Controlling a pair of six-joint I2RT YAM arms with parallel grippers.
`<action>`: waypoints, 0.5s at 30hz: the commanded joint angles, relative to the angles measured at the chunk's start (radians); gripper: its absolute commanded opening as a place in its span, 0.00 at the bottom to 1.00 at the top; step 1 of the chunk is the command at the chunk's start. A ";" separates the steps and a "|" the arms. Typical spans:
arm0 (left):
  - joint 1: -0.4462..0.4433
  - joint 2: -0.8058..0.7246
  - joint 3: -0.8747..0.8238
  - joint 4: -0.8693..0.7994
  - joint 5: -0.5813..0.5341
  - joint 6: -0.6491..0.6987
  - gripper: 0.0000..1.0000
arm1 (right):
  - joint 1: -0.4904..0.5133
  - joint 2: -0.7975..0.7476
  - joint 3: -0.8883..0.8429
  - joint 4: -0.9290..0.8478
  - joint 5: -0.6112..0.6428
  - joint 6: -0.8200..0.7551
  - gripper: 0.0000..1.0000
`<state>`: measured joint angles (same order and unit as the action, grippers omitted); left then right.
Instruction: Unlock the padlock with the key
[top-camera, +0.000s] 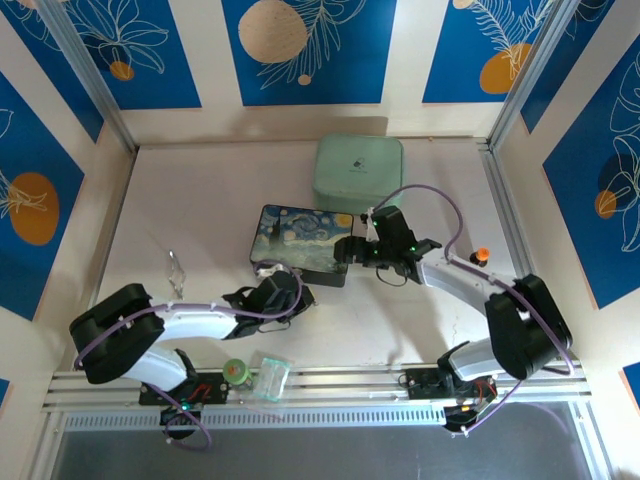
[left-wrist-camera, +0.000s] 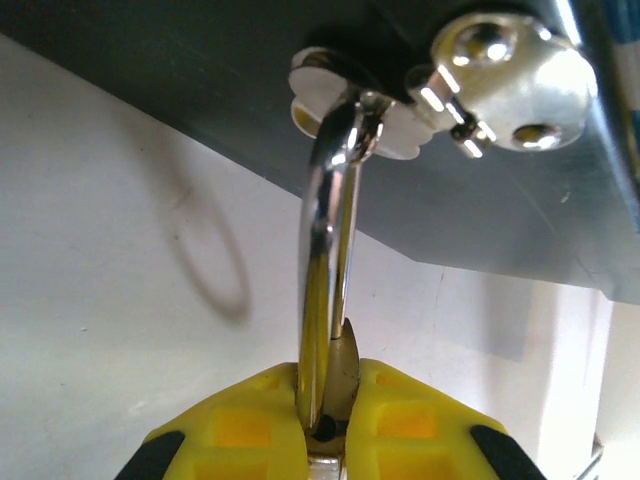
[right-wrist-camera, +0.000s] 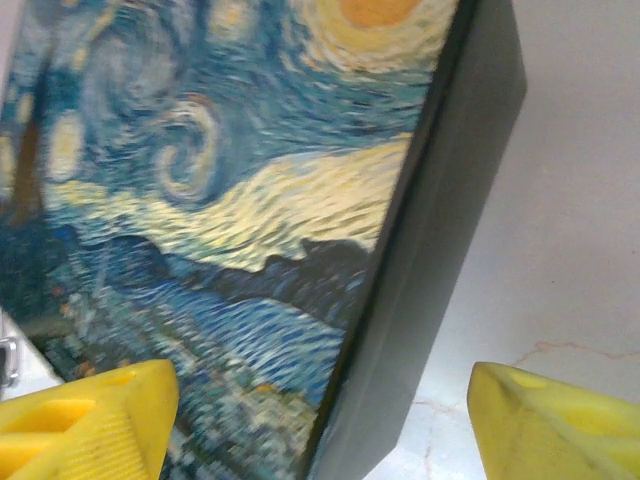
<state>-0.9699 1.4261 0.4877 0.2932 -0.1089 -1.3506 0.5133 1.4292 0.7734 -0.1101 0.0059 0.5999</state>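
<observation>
Table (top-camera: 190, 210) is pale off-white, with faint brownish veins showing close up in the right wrist view. Walls (top-camera: 310, 50) are blue panels with white leaf line-art and orange and beige discs, cream strips between them, and 2 aluminium posts at the far corners. An aluminium rail (top-camera: 330, 380) runs along the near edge and my 2 bases sit on it.

The painted box (top-camera: 295, 238) is mid-table, with a swirly blue-yellow lid and dark sides. A mint case (top-camera: 358, 170) sits just behind it.

My left gripper (left-wrist-camera: 328, 400) is at the box's near edge, yellow pads pinched tight on the silver shackle of the padlock (left-wrist-camera: 325, 250). The shackle rises through a white scalloped eyelet (left-wrist-camera: 320, 100) on the box's dark side. The lock body is hidden behind my pads. The loop's shadow falls on the table.

My right gripper (right-wrist-camera: 320, 410) has its fingers wide apart and holds nothing. It straddles the box's near-right edge, 1 finger over the lid and 1 over bare table.

An orange-capped bottle (top-camera: 481, 255) stands beside my right arm. A wire clip (top-camera: 176, 270) lies left of the box, well apart. A clear plastic box (top-camera: 272, 378) is at the rail.
</observation>
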 joint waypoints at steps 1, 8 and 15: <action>0.020 0.008 0.059 -0.133 -0.018 0.075 0.00 | -0.007 0.070 0.027 -0.059 0.016 -0.009 0.74; 0.022 -0.012 0.053 -0.224 -0.114 0.156 0.00 | -0.010 0.121 0.028 -0.090 0.055 -0.030 0.70; 0.026 -0.015 0.116 -0.454 -0.228 0.290 0.00 | -0.012 0.135 0.005 -0.077 0.046 -0.024 0.67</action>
<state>-0.9592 1.4277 0.5880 0.0357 -0.2142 -1.1534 0.5095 1.5154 0.8165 -0.0879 -0.0109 0.5915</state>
